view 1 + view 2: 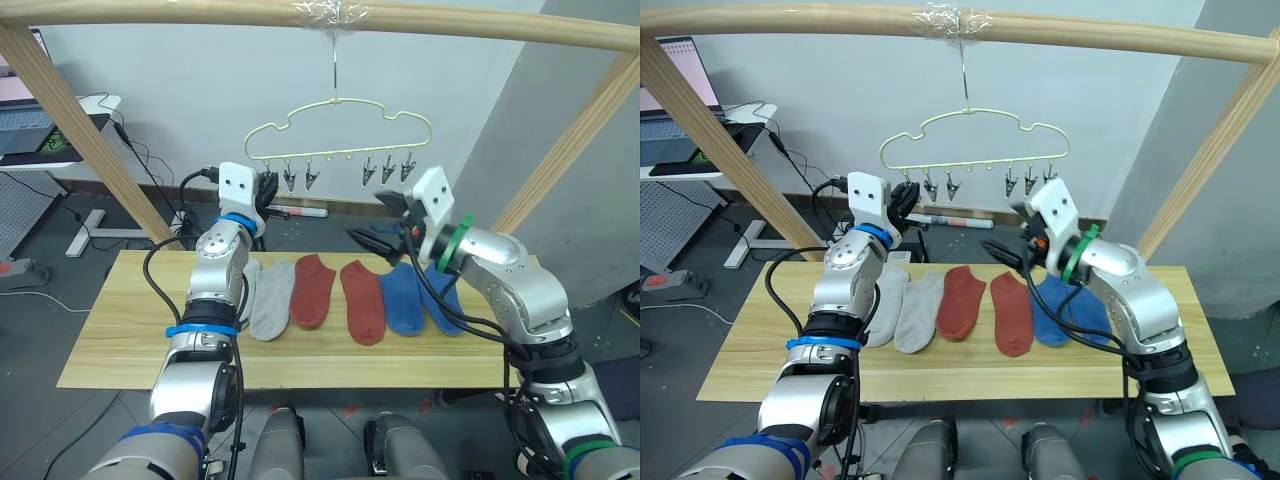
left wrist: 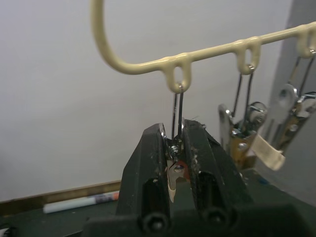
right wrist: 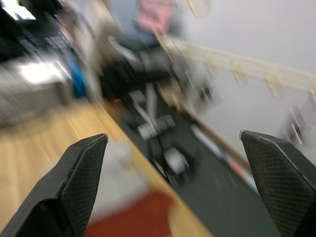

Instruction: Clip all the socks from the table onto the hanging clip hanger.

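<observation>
Six socks lie in a row on the table (image 1: pixel 120 345): two light grey (image 1: pixel 272 298), two rust red (image 1: pixel 313 290) and two blue (image 1: pixel 403 298). The outer grey one is partly hidden behind my left arm. The pale clip hanger (image 1: pixel 340 104) hangs above the table's far side with its grey clips (image 1: pixel 313 178) empty. My left gripper (image 1: pixel 268 190) is raised at the hanger's left end, shut on the leftmost clip (image 2: pixel 176 170). My right gripper (image 1: pixel 378 222) hovers wide open and empty above the far ends of the red and blue socks, below the right-hand clips.
A thick wooden pole frame (image 1: pixel 200 12) carries the hanger, with slanted legs on both sides. A marker (image 1: pixel 300 211) lies on the floor behind the table. At the far left stands a white desk (image 1: pixel 60 165) with a laptop and cables.
</observation>
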